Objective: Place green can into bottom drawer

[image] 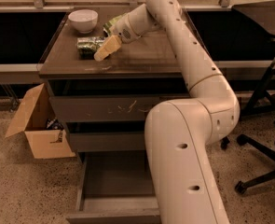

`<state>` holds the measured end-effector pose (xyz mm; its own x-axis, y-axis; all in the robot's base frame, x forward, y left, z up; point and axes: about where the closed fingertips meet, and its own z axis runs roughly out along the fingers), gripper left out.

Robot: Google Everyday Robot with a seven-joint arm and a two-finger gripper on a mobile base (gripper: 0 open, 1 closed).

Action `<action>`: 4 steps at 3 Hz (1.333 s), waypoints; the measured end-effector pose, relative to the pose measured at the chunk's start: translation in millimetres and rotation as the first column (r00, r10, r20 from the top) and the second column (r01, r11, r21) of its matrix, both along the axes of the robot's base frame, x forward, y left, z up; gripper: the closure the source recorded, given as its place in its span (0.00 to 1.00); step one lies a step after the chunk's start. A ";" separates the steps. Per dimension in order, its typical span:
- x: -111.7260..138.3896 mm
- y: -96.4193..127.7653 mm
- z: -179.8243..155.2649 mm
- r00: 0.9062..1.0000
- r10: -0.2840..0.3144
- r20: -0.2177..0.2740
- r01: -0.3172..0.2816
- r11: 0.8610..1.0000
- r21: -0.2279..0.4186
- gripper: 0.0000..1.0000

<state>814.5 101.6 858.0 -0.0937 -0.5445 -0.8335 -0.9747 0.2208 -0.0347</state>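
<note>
Reaching toward the upper left of the frame, we hold the tool [107,48] (open or closed, we cannot tell) right against the green can [87,44], lying sideways on the counter [146,59], while the bottom drawer [113,204] stands pulled out at lower centre to receive it.

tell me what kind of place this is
Probably an office or lab: a drawer cabinet, a wheeled office chair, a cardboard box. The gripper is over the cabinet top by the green can.

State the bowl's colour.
The bowl is white, in the camera view; the end effector is at the green can.
</note>
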 end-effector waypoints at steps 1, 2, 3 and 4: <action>6.7 5.3 -14.5 1.000 0.001 -0.008 -0.001 1.000 -0.002 0.18; 8.8 8.0 -18.8 1.000 0.010 -0.008 -0.009 1.000 0.014 0.41; 6.9 5.6 0.8 0.999 0.022 0.028 -0.024 0.998 0.058 0.64; -7.9 6.7 34.0 0.994 0.073 0.085 -0.083 0.990 0.116 0.88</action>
